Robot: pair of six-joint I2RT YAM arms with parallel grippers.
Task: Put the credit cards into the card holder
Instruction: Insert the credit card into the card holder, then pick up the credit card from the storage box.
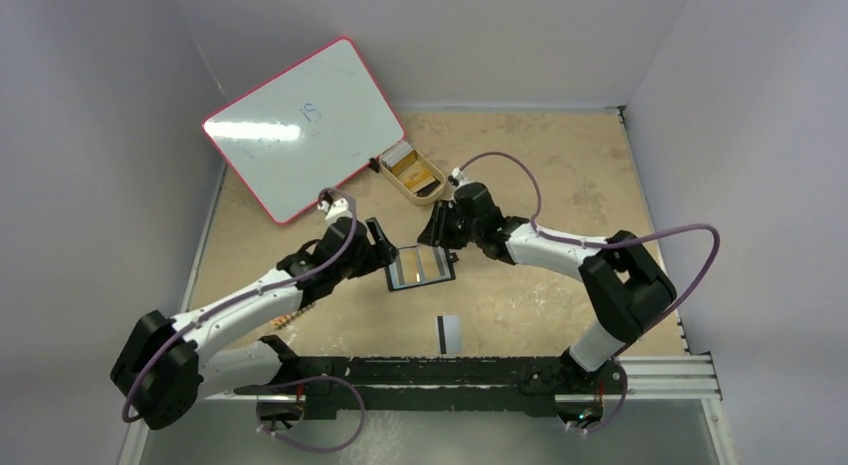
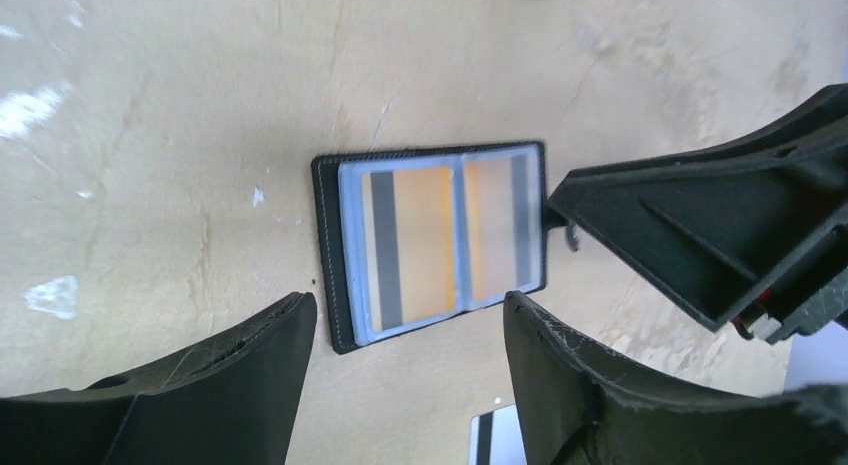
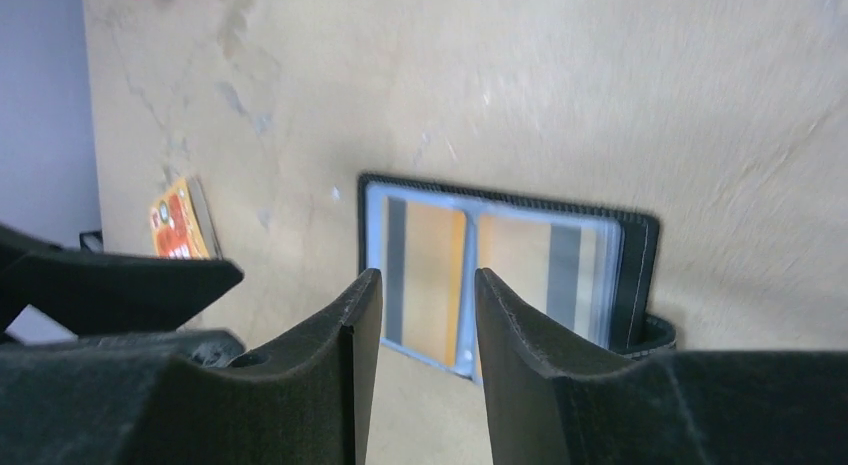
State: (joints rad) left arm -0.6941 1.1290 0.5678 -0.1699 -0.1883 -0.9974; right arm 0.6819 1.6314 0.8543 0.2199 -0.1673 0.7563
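The black card holder (image 1: 420,266) lies open and flat on the table, between the two grippers. Both of its grey-blue pockets show an orange-gold card with a grey stripe (image 2: 415,245), also in the right wrist view (image 3: 430,270). A pale card with a black stripe (image 1: 449,332) lies loose on the table nearer the bases and shows at the bottom edge of the left wrist view (image 2: 495,440). My left gripper (image 1: 385,251) is open and empty at the holder's left edge (image 2: 410,320). My right gripper (image 1: 442,240) is open and empty, just above the holder's far right corner (image 3: 428,280).
A tan oval tray (image 1: 413,171) holding small items stands behind the holder. A red-rimmed whiteboard (image 1: 300,125) leans at the back left. A small orange board (image 1: 285,320) lies by the left arm, also in the right wrist view (image 3: 180,220). Walls enclose the table.
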